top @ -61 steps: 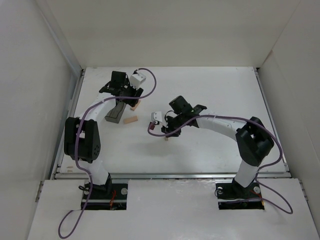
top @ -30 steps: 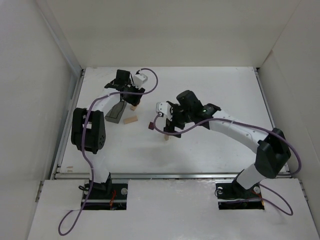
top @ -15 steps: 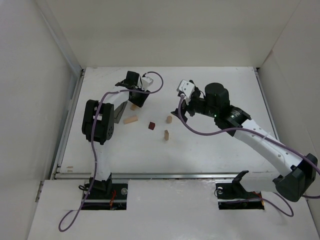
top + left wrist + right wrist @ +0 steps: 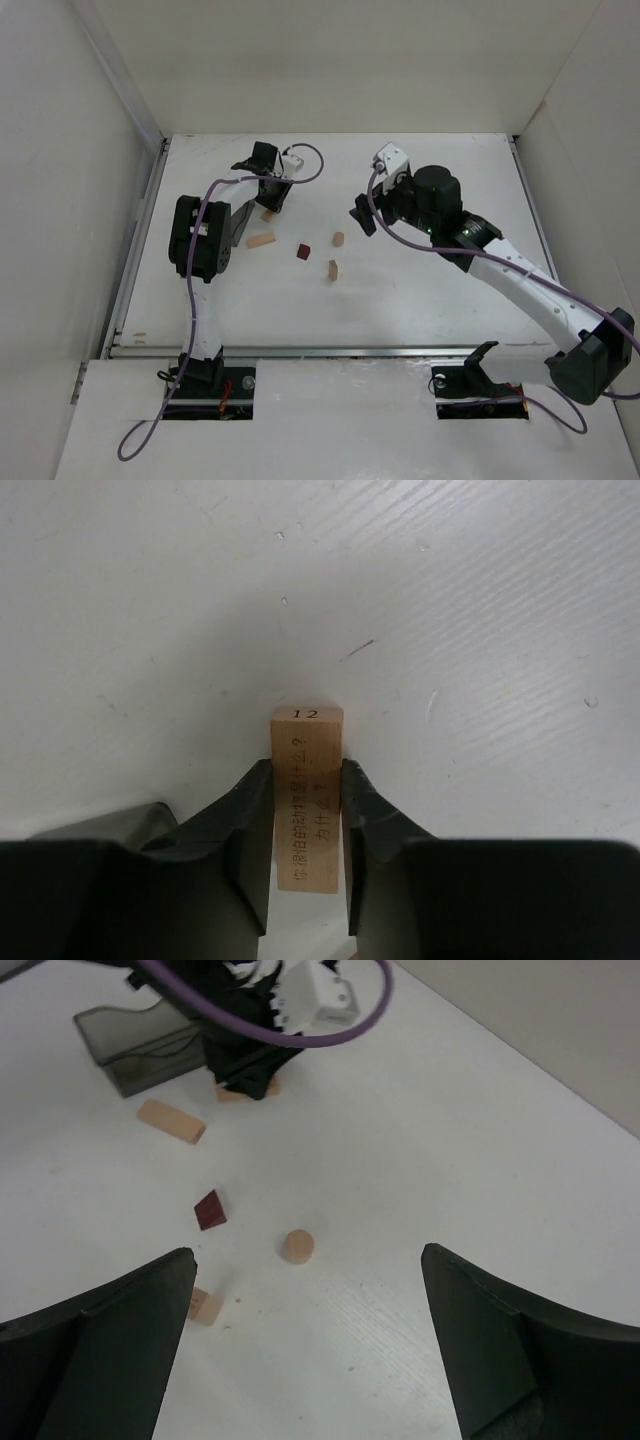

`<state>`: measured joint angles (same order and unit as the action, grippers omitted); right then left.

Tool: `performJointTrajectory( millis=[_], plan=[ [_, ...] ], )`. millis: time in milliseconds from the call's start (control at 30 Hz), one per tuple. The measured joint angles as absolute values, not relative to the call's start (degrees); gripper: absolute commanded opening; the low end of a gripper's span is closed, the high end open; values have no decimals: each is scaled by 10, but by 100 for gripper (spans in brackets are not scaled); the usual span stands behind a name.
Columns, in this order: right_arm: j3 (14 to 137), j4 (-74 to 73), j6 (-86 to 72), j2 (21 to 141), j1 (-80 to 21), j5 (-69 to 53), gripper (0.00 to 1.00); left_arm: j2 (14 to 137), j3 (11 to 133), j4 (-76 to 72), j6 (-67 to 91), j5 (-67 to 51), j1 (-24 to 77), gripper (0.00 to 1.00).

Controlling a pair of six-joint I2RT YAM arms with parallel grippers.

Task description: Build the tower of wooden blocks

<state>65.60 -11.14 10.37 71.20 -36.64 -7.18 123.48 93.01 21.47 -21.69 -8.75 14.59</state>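
In the top view the left arm (image 4: 195, 240) covers most of the grey tray (image 4: 238, 226). There the left gripper (image 4: 306, 772) also hides much of the pale block (image 4: 307, 730), which it clamps between both fingers left of the middle of the table (image 4: 400, 300). This block carries the number 12 and a column of small signs which I cannot read. In the right wrist view the small pale upright (image 4: 207, 1306) is half behind a finger, and the red-brown block (image 4: 209, 1210) shows like a wedge, so its shape is not sure. The right gripper (image 4: 362, 215) hangs over the table with its fingers wide apart, holding nothing. The tower pieces are unstacked: the plank (image 4: 261, 240), the red-brown block, the round pale piece (image 4: 339, 239) and the upright lie apart from each other near the table's middle, the plank just beside the tray.
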Motion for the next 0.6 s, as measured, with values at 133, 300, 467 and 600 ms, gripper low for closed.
performJointTrajectory(
  millis=[133,300,467,600],
  plan=[
    [658,-111,24,713,-348,-7,100,1235,930,216,-225,-100,145,0],
    [679,-113,-49,726,-326,6,97,1231,930,220,-227,-112,142,0],
    [705,-115,-136,737,-293,-12,93,1177,917,231,-250,-133,156,0],
    [747,-130,-203,769,-255,-48,77,1059,902,232,-291,-175,196,0]
  ],
)
